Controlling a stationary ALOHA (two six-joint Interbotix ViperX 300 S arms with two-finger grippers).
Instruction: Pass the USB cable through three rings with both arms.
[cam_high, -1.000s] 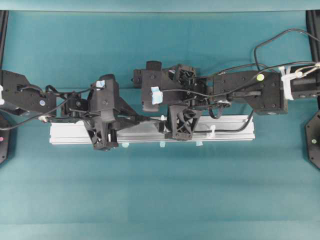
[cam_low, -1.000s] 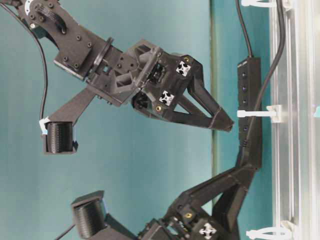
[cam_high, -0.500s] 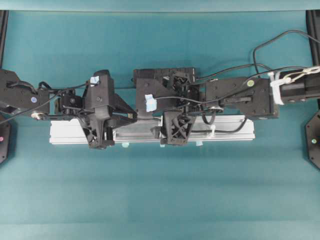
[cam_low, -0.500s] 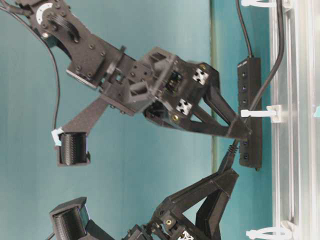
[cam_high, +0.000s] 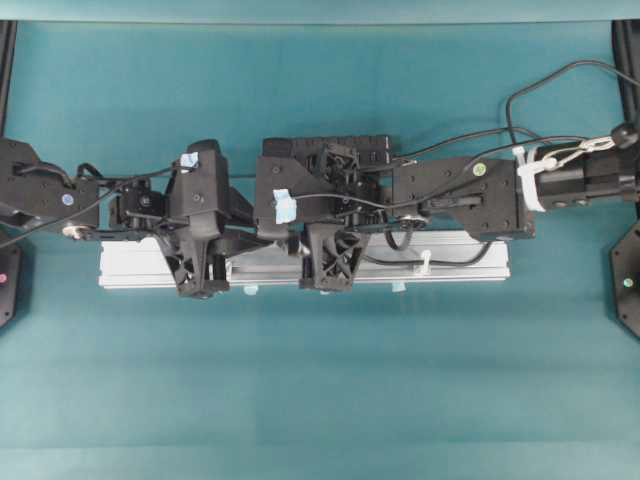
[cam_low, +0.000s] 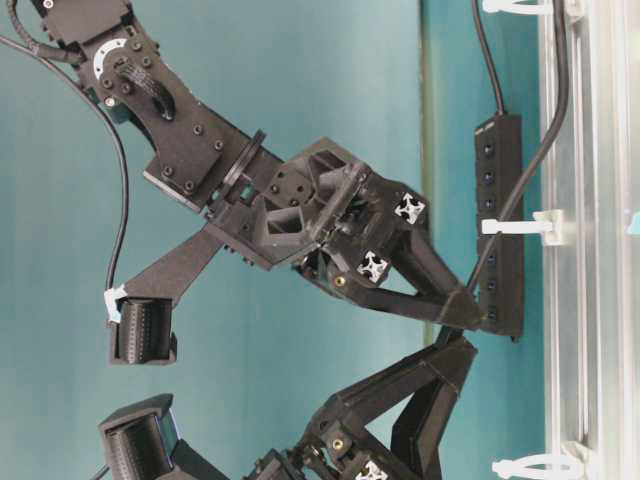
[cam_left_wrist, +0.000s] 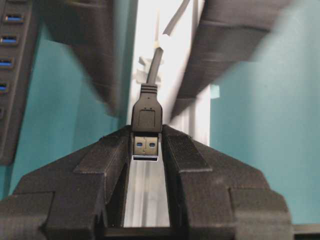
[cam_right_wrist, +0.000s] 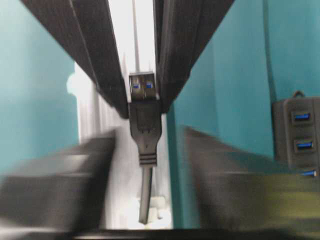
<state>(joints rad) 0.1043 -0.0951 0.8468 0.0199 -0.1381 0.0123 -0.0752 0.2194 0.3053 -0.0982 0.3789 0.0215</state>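
Plug (cam_left_wrist: 146, 120) of USB cable (cam_left_wrist: 159, 52) pinched btwn left claw (cam_left_wrist: 146, 150) tips.

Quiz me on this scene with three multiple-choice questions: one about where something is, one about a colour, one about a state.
1. Where is the multi-port hub? A on the cloth beside the rail; B on top of the rail; C in a gripper.
2. What colour are the tape patches? A red; B light blue; C yellow.
3. The left gripper is: A open and empty; B out of view; C shut on the USB plug.
Answers: A, the table-level view shows it lying off the rail; B, the overhead view shows them; C, its fingers pinch the plug's metal end.
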